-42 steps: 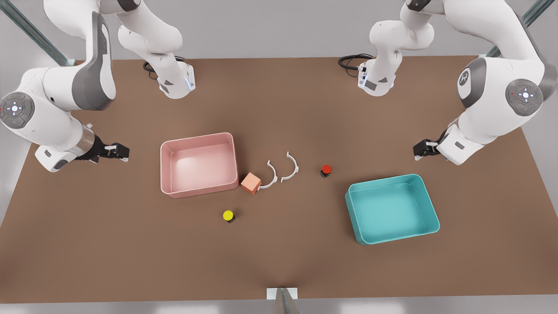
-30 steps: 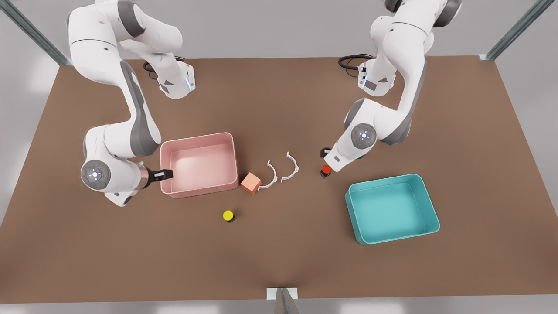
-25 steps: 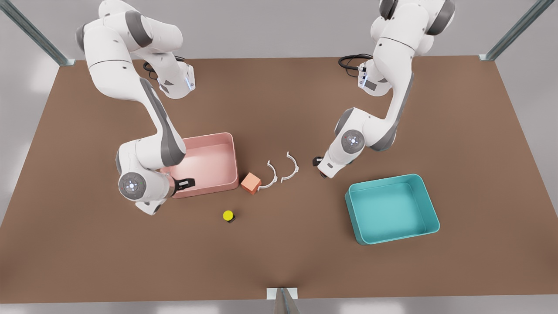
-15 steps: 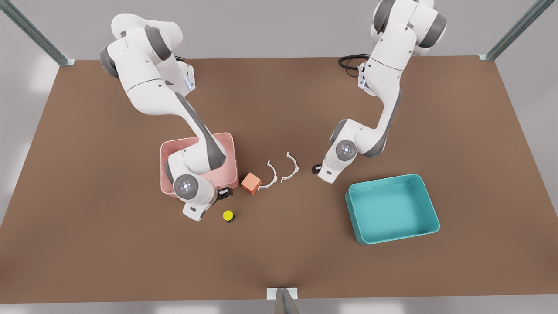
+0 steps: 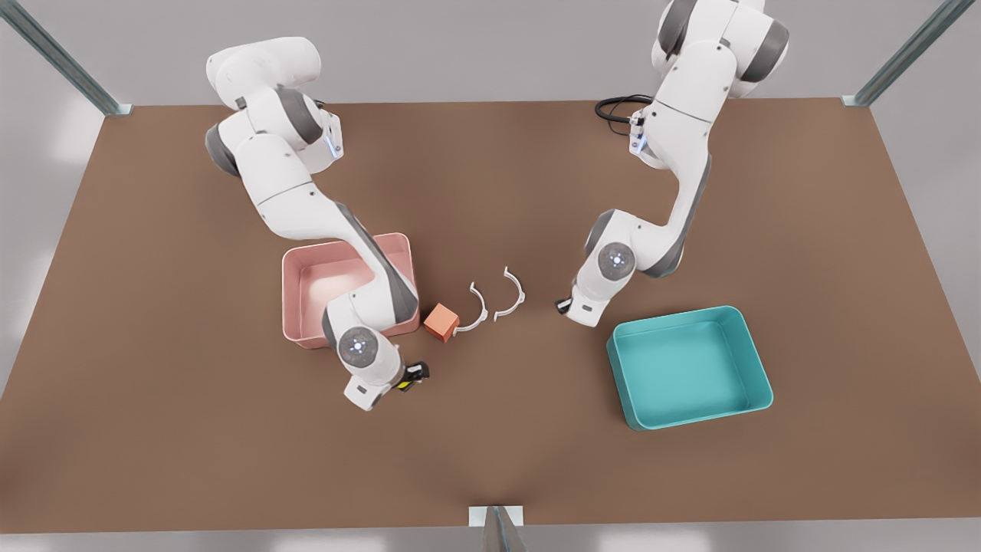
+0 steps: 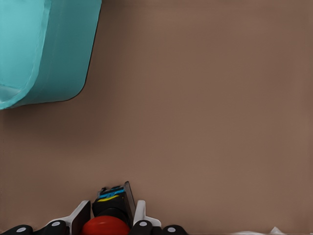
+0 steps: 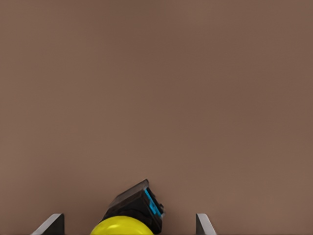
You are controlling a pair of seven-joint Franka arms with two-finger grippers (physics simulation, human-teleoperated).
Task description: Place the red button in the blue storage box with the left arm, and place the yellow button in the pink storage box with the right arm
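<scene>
Left wrist view: left gripper fingers snug against the red button, bottom centre; blue storage box upper left. Right gripper spread wide, yellow button between its fingers.

Red button on black base, yellow button on black base, teal box, pink box, orange cube, brown table

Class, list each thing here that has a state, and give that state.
left gripper: shut on the red button.
right gripper: open, straddling the yellow button.
red button: gripped, not yet boxed.
yellow button: on the table, not gripped.
blue storage box: empty.
pink storage box: empty where visible.
</scene>
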